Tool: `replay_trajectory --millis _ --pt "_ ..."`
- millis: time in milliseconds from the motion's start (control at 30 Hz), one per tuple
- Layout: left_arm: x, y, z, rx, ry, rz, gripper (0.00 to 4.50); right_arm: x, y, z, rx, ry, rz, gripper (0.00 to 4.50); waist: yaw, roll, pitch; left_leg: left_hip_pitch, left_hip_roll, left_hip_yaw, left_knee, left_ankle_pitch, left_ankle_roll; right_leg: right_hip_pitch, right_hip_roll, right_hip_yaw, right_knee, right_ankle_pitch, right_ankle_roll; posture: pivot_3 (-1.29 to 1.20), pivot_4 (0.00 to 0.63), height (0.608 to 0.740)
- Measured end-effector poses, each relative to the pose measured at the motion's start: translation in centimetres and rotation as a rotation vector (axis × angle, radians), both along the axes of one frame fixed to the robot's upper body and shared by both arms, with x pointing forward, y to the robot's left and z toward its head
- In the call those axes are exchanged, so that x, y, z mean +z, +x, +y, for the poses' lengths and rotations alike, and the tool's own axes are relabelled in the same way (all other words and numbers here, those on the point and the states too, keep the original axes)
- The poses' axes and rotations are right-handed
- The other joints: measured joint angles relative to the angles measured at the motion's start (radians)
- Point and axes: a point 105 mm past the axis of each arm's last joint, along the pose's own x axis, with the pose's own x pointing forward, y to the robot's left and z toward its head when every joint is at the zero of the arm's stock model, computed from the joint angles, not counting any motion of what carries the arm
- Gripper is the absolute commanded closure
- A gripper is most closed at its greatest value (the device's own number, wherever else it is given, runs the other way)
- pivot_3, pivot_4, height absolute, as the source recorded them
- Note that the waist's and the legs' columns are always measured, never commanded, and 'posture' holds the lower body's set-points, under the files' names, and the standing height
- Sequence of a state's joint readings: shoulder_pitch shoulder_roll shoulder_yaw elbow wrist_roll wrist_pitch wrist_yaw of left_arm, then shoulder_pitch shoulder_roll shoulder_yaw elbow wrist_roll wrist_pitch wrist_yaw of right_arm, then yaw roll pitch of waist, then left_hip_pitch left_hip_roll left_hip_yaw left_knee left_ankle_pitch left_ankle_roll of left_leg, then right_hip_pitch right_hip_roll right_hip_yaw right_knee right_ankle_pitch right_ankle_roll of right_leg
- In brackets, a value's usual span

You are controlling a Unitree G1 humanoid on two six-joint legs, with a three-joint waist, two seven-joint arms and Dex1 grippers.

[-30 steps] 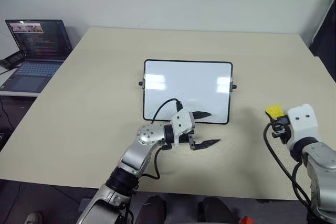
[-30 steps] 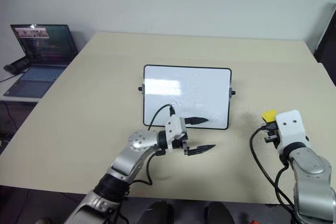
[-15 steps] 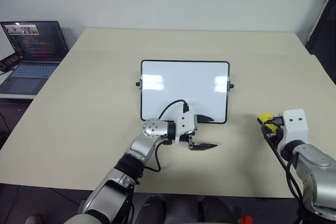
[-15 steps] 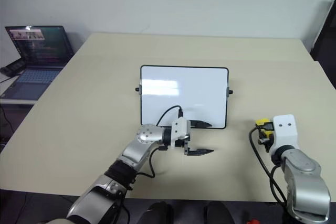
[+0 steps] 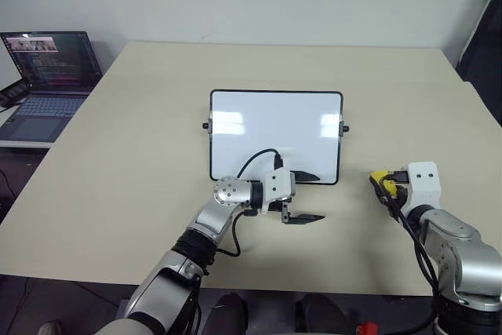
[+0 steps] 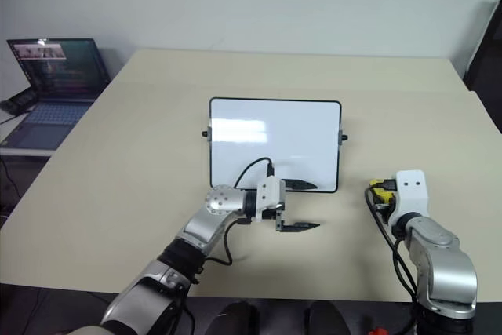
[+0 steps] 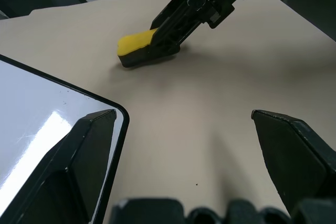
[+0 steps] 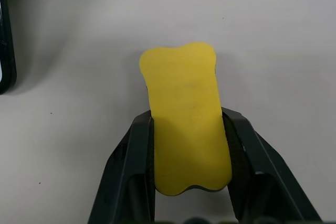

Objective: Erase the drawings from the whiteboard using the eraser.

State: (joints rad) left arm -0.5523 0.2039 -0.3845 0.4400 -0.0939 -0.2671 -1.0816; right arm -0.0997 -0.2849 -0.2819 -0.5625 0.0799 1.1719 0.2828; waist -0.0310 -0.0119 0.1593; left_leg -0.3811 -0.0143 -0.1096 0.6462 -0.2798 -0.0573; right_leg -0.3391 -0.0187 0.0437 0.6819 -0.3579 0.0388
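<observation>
The whiteboard (image 5: 274, 135) stands tilted in the middle of the beige table, its black frame around a plain white face. No drawings are in view. My left gripper (image 5: 320, 197) is open and points right, with one finger over the board's near right corner (image 7: 113, 109) and the other over bare table. To the right of the board, my right gripper (image 5: 386, 184) is shut on the yellow eraser (image 8: 184, 108), held low at the table surface. The left wrist view shows the same eraser (image 7: 137, 44) with its black underside facing the table. Whether it touches the table I cannot tell.
An open laptop (image 5: 47, 68) sits on a lower side table at the far left. A dark object (image 5: 486, 37) stands past the table's right edge. Bare tabletop (image 5: 392, 92) surrounds the board on all sides.
My right gripper has come down and to the left with the eraser, closer to the board's right edge. The left gripper has stayed by the board's near corner, and the camera view has shifted slightly.
</observation>
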Motion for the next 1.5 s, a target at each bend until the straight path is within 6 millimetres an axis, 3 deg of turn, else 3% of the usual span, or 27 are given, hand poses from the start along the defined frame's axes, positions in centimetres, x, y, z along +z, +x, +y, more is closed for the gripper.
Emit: replay_trajectory --millis 100,400,433,667,800,933,1067,1167,1333,1500 --pt "0.0 0.0 0.0 0.001 0.001 -0.002 0.0 -0.2 0.1 0.1 0.004 0.011 0.001 3.13 0.0 0.0 0.0 0.0 0.0 0.0 0.0 0.0 0.0 0.0 0.0 0.0 0.0 0.0 0.0 0.0 0.15 0.74" --pt "0.0 0.2 0.2 0.015 0.005 -0.007 0.0 -0.2 0.2 0.0 -0.009 0.009 -0.004 0.16 0.0 0.0 0.0 0.0 0.0 0.0 0.0 0.0 0.0 0.0 0.0 0.0 0.0 0.0 0.0 0.0 0.15 0.74" --pt "0.0 0.2 0.2 0.018 0.005 -0.008 0.0 -0.2 0.2 -0.1 -0.009 0.007 -0.009 0.04 0.0 0.0 0.0 0.0 0.0 0.0 0.0 0.0 0.0 0.0 0.0 0.0 0.0 0.0 0.0 0.0 0.15 0.74" --pt "0.3 0.6 0.6 0.047 0.0 -0.018 0.0 -0.2 0.4 -0.4 -0.024 0.005 -0.021 0.04 -0.001 0.0 0.0 0.0 0.0 0.0 0.0 0.0 0.0 -0.001 0.0 0.0 0.0 0.0 0.0 0.0 0.15 0.74" --pt "1.7 1.3 1.8 0.141 -0.04 -0.049 0.0 1.3 0.3 0.0 -0.007 0.012 -0.096 0.04 -0.002 0.0 0.0 -0.001 0.001 0.0 0.0 0.0 0.0 -0.001 -0.001 0.001 0.0 0.0 0.0 0.0 0.15 0.74" --pt "3.0 2.0 4.8 0.371 -0.088 -0.014 0.0 3.9 -1.3 -0.6 0.014 -0.103 -0.226 0.04 -0.001 0.0 0.0 -0.002 0.001 0.0 0.0 0.0 0.0 -0.003 -0.001 0.001 0.0 0.0 0.0 0.0 0.15 0.74" --pt "4.6 2.8 7.5 0.629 -0.158 -0.03 0.0 4.3 -3.2 -0.4 0.04 -0.166 -0.283 0.04 0.001 0.0 0.0 -0.002 0.002 -0.001 0.0 0.0 0.0 -0.002 -0.001 0.002 0.0 0.0 0.0 0.0 0.15 0.74" --pt "3.7 2.6 10.4 0.863 -0.162 -0.03 0.0 3.7 -4.7 -1.0 0.018 -0.209 -0.289 0.04 0.001 0.001 -0.001 0.0 0.002 0.0 0.0 0.0 0.0 -0.001 -0.001 0.002 0.0 0.0 0.0 0.0 0.15 0.74" --pt "-1.7 -1.1 15.7 1.242 -0.111 0.093 0.0 2.3 -8.0 -1.9 -0.121 -0.202 -0.307 0.04 0.001 0.001 -0.001 -0.001 0.004 0.0 -0.001 0.0 0.0 -0.002 -0.001 0.004 0.001 0.0 0.0 0.0 0.15 0.74" --pt "-1.6 -3.3 16.7 1.364 -0.155 0.064 0.0 2.4 -9.8 -1.9 -0.184 -0.212 -0.363 0.04 0.011 0.0 0.0 0.003 0.003 -0.001 0.0 0.0 0.0 0.003 -0.002 0.003 0.0 0.0 0.0 0.0 0.15 0.74"
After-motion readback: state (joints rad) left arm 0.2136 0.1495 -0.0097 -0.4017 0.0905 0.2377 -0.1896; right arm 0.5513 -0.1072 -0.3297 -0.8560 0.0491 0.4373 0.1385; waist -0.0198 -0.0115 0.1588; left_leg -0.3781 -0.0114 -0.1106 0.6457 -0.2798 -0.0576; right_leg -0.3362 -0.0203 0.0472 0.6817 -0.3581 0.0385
